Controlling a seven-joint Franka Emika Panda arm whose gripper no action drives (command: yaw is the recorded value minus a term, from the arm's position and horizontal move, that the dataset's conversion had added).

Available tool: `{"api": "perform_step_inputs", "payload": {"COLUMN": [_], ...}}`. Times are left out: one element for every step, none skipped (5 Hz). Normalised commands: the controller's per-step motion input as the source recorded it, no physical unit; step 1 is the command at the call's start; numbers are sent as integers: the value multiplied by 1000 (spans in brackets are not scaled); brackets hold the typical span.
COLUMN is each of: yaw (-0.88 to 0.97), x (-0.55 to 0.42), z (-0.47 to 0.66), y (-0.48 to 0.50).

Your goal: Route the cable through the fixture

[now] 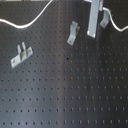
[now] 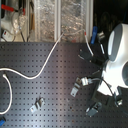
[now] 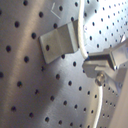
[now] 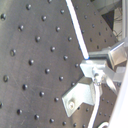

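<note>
The white cable (image 1: 30, 22) curves over the black perforated board from the first exterior view's left and leaves at the top. It shows again to the right of my gripper (image 1: 93, 32). In both wrist views the cable (image 4: 75, 25) runs into my gripper (image 4: 95, 72), which is shut on it, and trails out past the fingers (image 3: 107, 60). A bent metal fixture bracket (image 4: 77, 99) sits right beside the fingertips, and the cable (image 3: 99, 102) passes next to the bracket (image 3: 57, 42). I cannot tell whether they touch.
Two more metal brackets stand on the board, one in the middle (image 1: 73, 33) and one at the left (image 1: 21, 54). A third (image 1: 104, 21) is partly hidden behind my gripper. The white arm (image 2: 116, 55) fills the second exterior view's right. Clear bins (image 2: 60, 17) line the board's far edge.
</note>
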Motion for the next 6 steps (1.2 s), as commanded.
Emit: {"api": "perform_step_inputs", "payload": {"yaw": [0,0,0,0,0,0], "x": [-42,49,104,110,90,63], "z": [405,262,199,174,112,109], "y": [188,343,480,476,414,366]}}
